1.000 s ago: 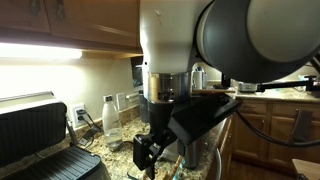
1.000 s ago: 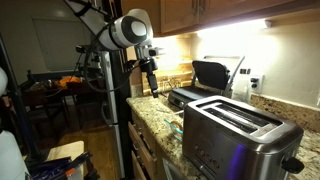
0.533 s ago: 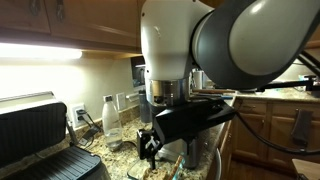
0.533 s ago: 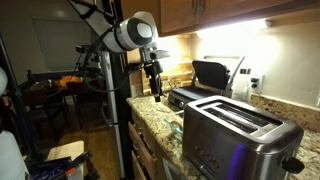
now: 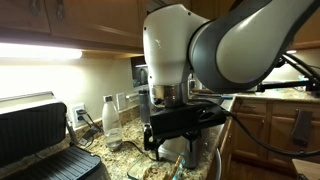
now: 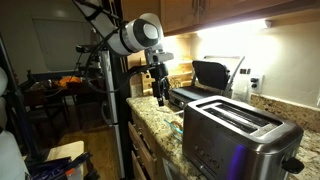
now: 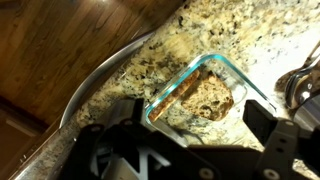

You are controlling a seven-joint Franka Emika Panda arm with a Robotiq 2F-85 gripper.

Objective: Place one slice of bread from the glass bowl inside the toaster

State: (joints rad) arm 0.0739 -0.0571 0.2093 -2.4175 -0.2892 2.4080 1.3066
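The glass bowl (image 7: 240, 78) is only being shown properly in the wrist view. It's sitting on the speckled granite counter (image 7: 210, 25) near the rounded edge, and the slice of bread (image 7: 205, 100) is leaning on its edge inside it, brownish. The gripper (image 7: 193, 125) is being held right above the bowl, with its dark fingers (image 7: 122, 118) spread wide, one to each side of the dish. Nothing is being gripped between them.

From outside, the bowl and bread can be partly made out, down below the gripper. In an exterior view the toaster (image 6: 235, 135) is being shown big in the foreground, well apart from the gripper (image 6: 160, 97), with the black grill (image 6: 208, 75) propped open further back on the counter. In an exterior view most of the frame is being filled by the arm (image 5: 200, 50). The grill (image 5: 35, 140) and a clear bottle (image 5: 110, 118) with a dark cap are being seen off by the wall.
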